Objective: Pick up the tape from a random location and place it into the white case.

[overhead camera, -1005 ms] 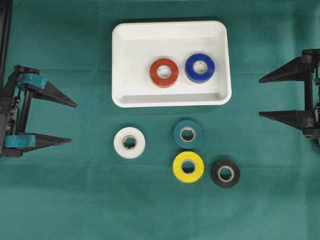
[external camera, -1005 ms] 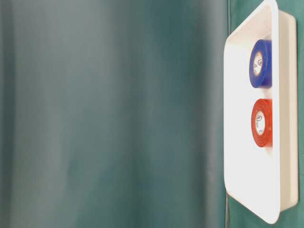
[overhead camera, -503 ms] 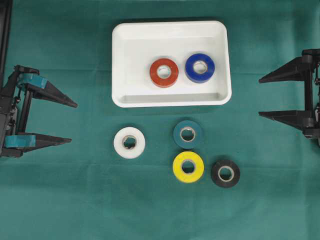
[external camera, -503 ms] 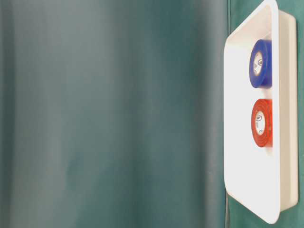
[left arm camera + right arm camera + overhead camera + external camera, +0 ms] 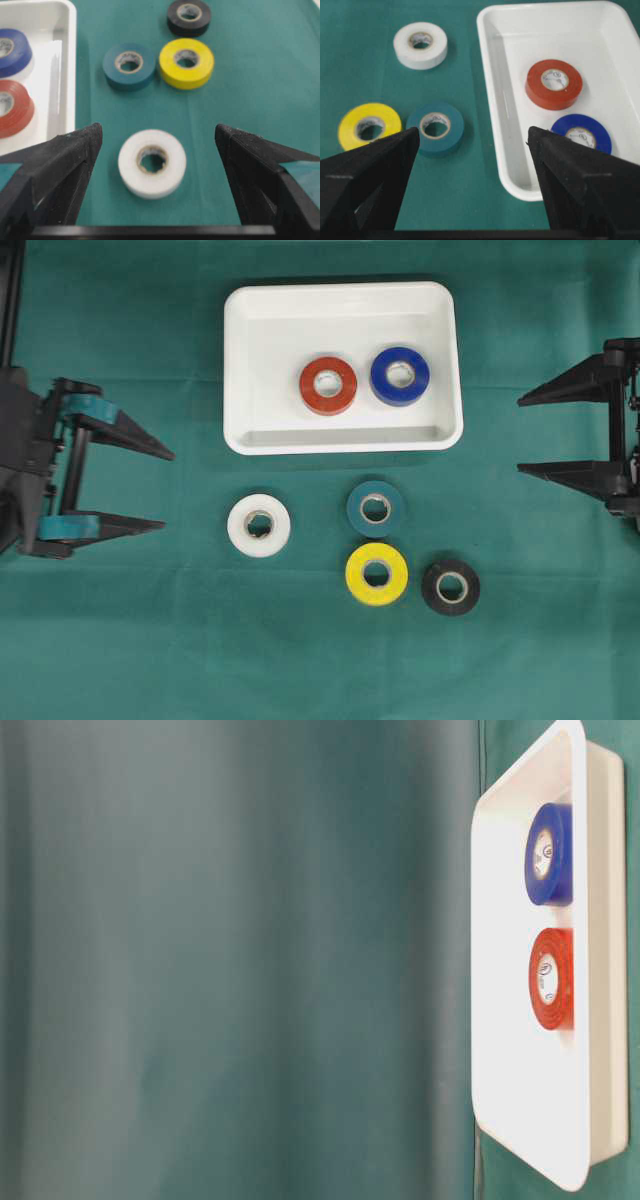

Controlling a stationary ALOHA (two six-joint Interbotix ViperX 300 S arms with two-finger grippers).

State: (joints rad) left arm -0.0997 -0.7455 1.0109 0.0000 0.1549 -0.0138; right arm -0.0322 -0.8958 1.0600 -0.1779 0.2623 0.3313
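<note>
Jaws wide, white tape [image 5: 152,163] apparently unobstructed between them.

The white tape roll [image 5: 259,525] lies flat on the cloth, just ahead of the left gripper [image 5: 165,489] and in line with its wide gap. The white case [image 5: 238,370], shallow with rounded corners, sits beyond, off that gripper's upper finger.

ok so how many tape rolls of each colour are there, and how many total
red tape: 1, in the white case
blue tape: 1, in the white case
white tape: 1, on the cloth
teal tape: 1, on the cloth
yellow tape: 1, on the cloth
black tape: 1, on the cloth
total: 6 rolls
</note>
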